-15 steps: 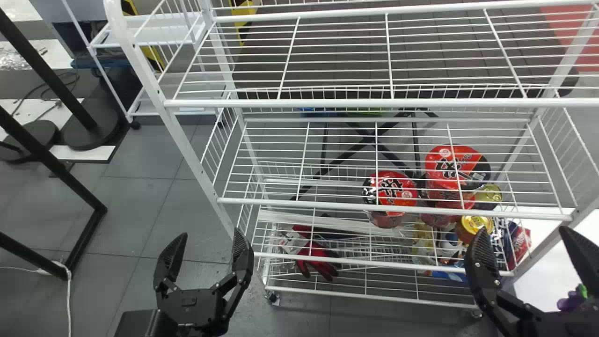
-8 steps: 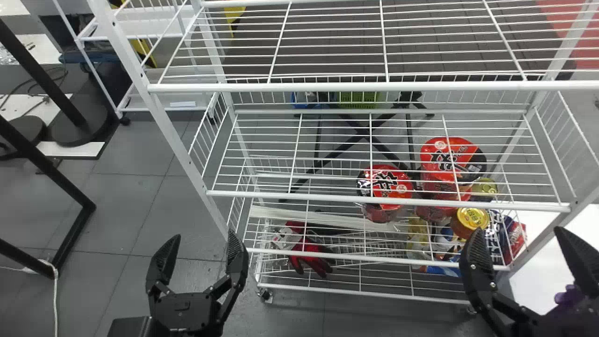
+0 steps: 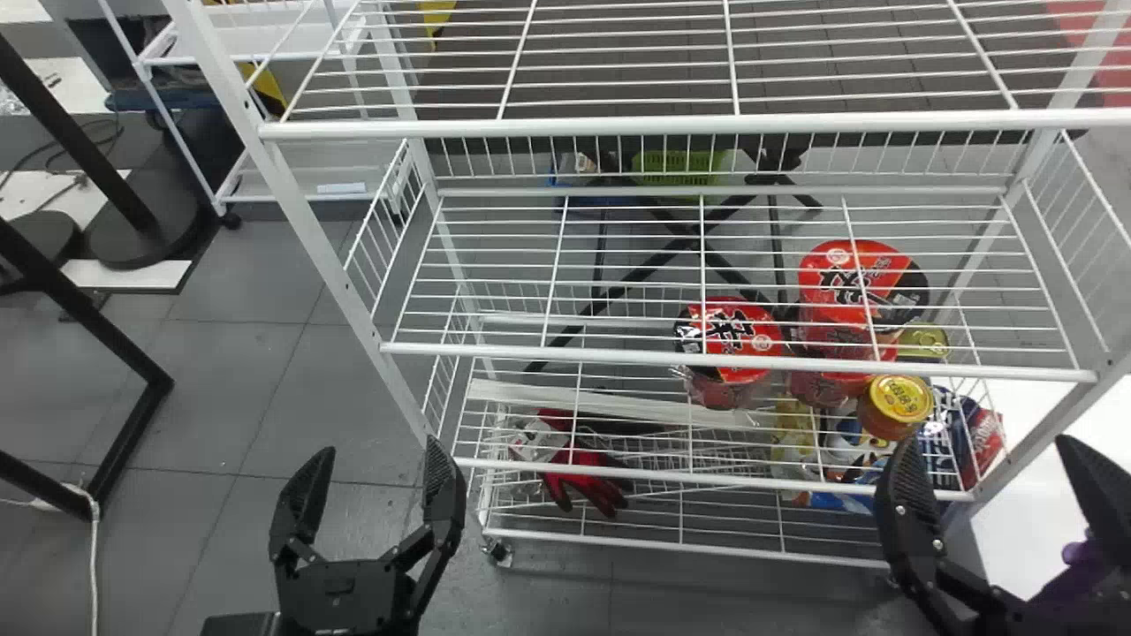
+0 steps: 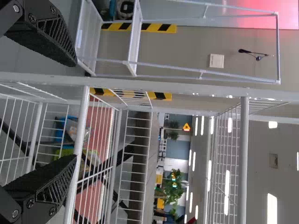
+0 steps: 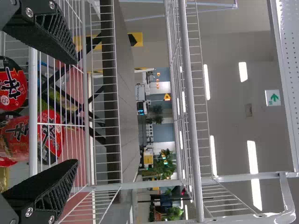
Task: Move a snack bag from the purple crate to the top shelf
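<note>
Left tool (image 3: 378,444) open, empty, near rack (image 3: 565,126) front left corner. Right tool (image 3: 987,440) open, empty, near front right corner. Red-topped bowls (image 3: 742,334) toward right edge.

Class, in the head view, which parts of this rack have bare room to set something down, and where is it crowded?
The upper wire shelf is bare behind its front rail; so is the shelf below, between its side grilles. Beneath, red bowls and a jar crowd the right.
</note>
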